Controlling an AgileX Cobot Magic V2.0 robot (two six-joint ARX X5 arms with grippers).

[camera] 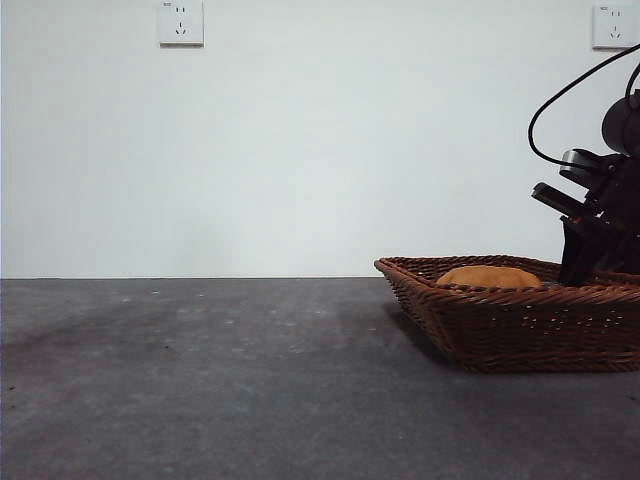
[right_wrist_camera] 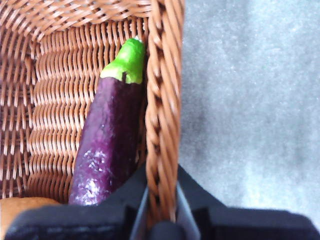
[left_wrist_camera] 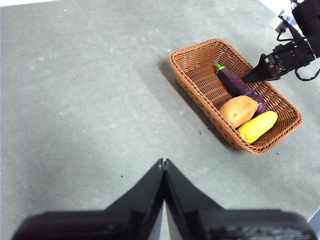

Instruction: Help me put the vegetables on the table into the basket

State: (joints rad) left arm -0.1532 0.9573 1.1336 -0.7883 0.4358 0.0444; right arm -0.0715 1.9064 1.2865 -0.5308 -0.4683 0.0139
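Glossy purple eggplant [right_wrist_camera: 110, 145] lay inside woven reddish-brown wicker basket [right_wrist_camera: 161, 100], beside right claw [right_wrist_camera: 161, 200] straddling rim, spread narrowly. Potato [left_wrist_camera: 238, 110] visible, corn [left_wrist_camera: 257, 126] seen only from left wrist; left claw [left_wrist_camera: 163, 165] closed.

Reddish-brown wicker on the basket [left_wrist_camera: 197, 75], tight woven ribs inside and a braided rim. In it, a glossy dark purple eggplant [left_wrist_camera: 240, 86] speckled with pale glints, its stem bright green. Beside that, a tan-brown potato [left_wrist_camera: 238, 110], and a bright yellow corn cob [left_wrist_camera: 257, 126]. The bench [left_wrist_camera: 85, 100] is matte dark grey, mottled with faint pale specks. Both pincers are black: the left pincer [left_wrist_camera: 163, 163] and the right pincer [left_wrist_camera: 248, 78]. Behind, a plain white wall [camera: 300, 150] with white sockets [camera: 181, 22].
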